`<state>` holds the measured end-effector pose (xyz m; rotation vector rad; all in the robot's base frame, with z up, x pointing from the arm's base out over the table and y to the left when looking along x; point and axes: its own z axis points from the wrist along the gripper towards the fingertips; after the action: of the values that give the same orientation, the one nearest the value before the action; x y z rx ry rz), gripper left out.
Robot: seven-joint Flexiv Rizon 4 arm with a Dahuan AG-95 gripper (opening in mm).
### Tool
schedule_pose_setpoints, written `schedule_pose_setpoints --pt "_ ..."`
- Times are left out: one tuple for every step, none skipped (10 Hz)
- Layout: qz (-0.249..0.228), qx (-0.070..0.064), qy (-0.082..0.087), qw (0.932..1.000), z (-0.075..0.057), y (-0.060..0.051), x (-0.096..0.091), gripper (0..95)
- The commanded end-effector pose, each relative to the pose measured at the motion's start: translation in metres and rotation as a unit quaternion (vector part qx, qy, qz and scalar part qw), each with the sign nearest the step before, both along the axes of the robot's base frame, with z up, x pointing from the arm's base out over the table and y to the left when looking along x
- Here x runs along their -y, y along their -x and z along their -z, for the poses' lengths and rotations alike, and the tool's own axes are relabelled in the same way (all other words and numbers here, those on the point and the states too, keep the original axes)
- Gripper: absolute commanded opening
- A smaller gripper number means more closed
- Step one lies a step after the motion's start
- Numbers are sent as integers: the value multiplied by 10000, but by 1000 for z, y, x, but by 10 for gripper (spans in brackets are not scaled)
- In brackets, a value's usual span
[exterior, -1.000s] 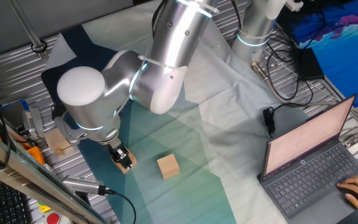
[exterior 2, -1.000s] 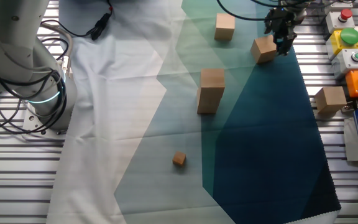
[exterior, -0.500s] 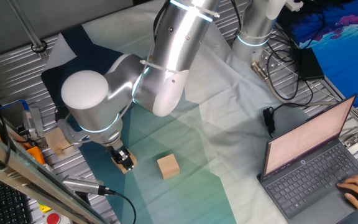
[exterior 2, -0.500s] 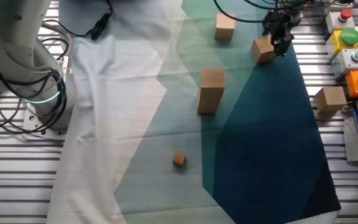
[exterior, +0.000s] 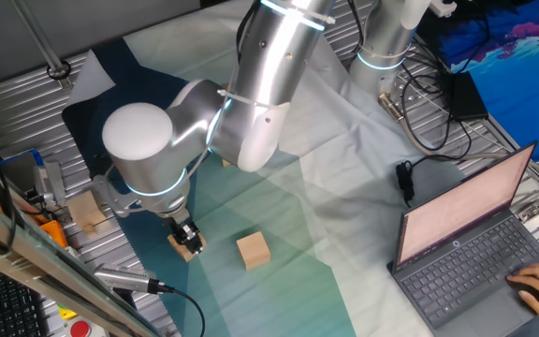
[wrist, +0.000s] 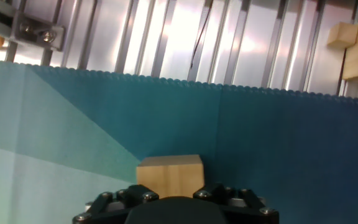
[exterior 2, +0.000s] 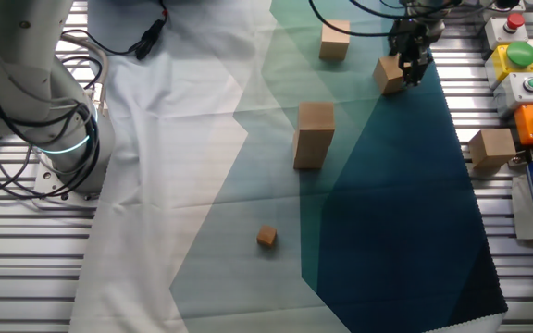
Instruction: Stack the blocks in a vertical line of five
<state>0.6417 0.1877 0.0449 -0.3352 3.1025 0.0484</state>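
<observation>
My gripper (exterior 2: 409,57) is shut on one light-tan wooden block (exterior 2: 390,75), which is tilted just above the dark teal cloth. In the one fixed view the gripper (exterior: 185,238) and the held block (exterior: 186,247) sit under the arm's big elbow. In the hand view the block (wrist: 169,174) shows between the jaws of the gripper (wrist: 170,195). Another block (exterior 2: 335,41) lies on the cloth close by, and it also shows in the one fixed view (exterior: 253,251). A short stack of blocks (exterior 2: 315,134) stands mid-cloth; the arm hides it in the one fixed view.
A much smaller tan cube (exterior 2: 266,237) lies on the cloth. A paler cube (exterior 2: 491,148) sits off the cloth on the slatted table, near a box of coloured buttons (exterior 2: 518,55). A laptop (exterior: 471,245) with a person's hand on it and cables (exterior: 419,112) are at one side.
The gripper and the block in it have shifted slightly sideways, toward the lone block. The arm's elbow has swung a little with them. The other blocks have not moved.
</observation>
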Motion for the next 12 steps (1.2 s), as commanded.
schedule_pose_setpoints --pt "46 17 8 10000 0 0 0 190" --pt "82 14 28 10000 -1 0 0 190" --pt "86 8 71 9999 -1 0 0 0" --pt "107 5 122 9999 -3 0 0 0" --pt "180 -35 133 9997 -6 -1 0 0" --pt "238 -60 137 9996 -12 -1 0 0" --pt "254 -106 135 9995 -25 -1 2 0" --pt "245 -134 135 9995 -38 0 7 0" --pt "231 -132 127 9996 -48 2 12 0" --pt "218 -125 130 9996 -64 8 24 0" --pt "213 -130 140 9996 -76 13 32 0" --pt "208 -137 149 9996 -89 19 40 0"
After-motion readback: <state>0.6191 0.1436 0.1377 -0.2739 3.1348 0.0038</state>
